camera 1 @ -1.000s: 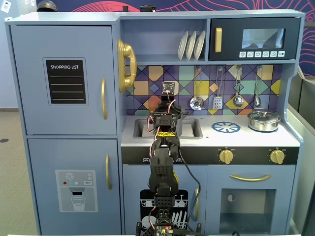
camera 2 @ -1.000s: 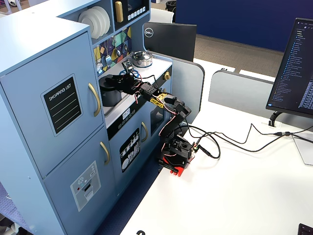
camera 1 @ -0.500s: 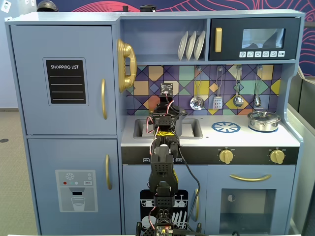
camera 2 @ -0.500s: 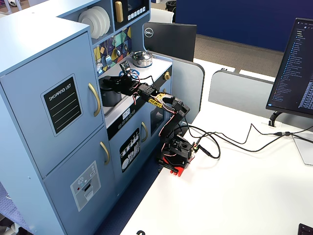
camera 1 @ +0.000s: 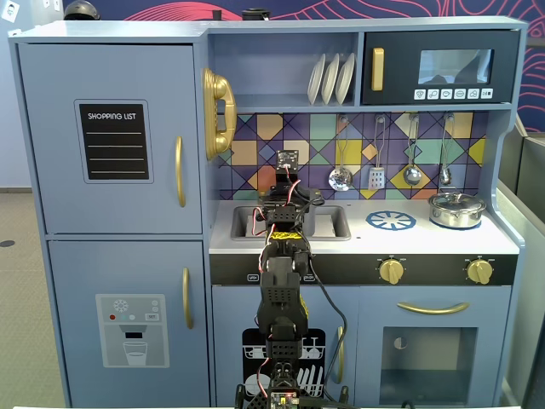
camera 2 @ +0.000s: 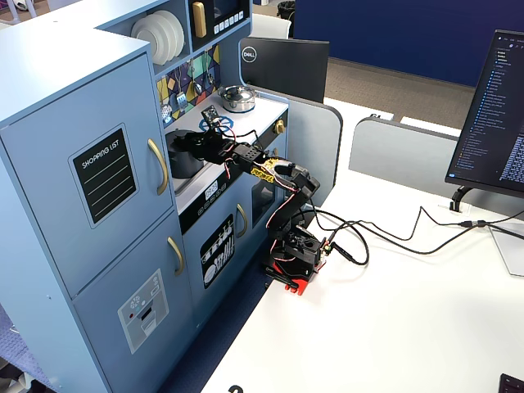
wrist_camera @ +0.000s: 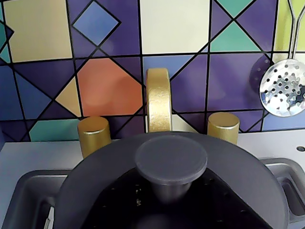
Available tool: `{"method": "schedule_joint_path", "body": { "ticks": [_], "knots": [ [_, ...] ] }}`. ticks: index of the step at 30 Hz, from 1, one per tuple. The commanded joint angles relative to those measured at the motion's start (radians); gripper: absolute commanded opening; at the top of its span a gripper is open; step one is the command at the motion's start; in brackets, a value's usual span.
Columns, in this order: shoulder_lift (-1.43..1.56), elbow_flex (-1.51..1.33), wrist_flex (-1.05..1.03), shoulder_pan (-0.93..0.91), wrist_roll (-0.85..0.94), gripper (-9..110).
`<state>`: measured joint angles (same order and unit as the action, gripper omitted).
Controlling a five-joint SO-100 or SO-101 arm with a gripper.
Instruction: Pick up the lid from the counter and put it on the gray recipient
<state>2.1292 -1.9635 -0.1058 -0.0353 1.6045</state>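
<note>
My lid (wrist_camera: 171,160) matte dark gray. Faucet (wrist_camera: 158,98) and both knobs gold. Backsplash (wrist_camera: 95,47) tiled purple, cream, orange, teal. Cabinet (camera 1: 111,136) pale blue.

one lid (wrist_camera: 171,160), three plates (camera 1: 331,78), four utensils (camera 1: 392,170)

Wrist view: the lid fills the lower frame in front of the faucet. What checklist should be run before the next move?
1. Lid in view, knob up and centred: ok.
2. Gray pot located at the sink end of the counter, under the arm: ok.
3. Lid seated on the pot's rim: cannot tell, since the lid hides the pot.
4. Gripper open or shut: cannot tell.
5. Clearance to the gold faucet just behind the lid: cannot tell.
6. Silver pot out of the way: ok.
</note>
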Motion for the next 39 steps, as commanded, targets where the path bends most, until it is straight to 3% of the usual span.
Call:
{"method": "schedule_joint_path", "body": {
  "ticks": [1, 6, 12, 15, 17, 28, 34, 39],
  "knots": [
    [0.098, 0.009, -0.086, -0.026, 0.012, 27],
    [0.293, 0.028, -0.348, -0.005, -0.008, 28],
    [0.672, 0.029, -0.994, 0.034, -0.075, 20],
    [0.827, -0.081, -1.193, 0.037, -0.066, 9],
    [0.882, -0.201, -1.213, 0.031, -0.057, 0],
    [0.966, -0.930, -0.836, 0.092, -0.184, 0],
    [1.023, -1.037, -1.045, 0.124, -0.196, 0],
    [1.048, -1.037, -1.299, 0.092, -0.074, 0]
  ]
}}
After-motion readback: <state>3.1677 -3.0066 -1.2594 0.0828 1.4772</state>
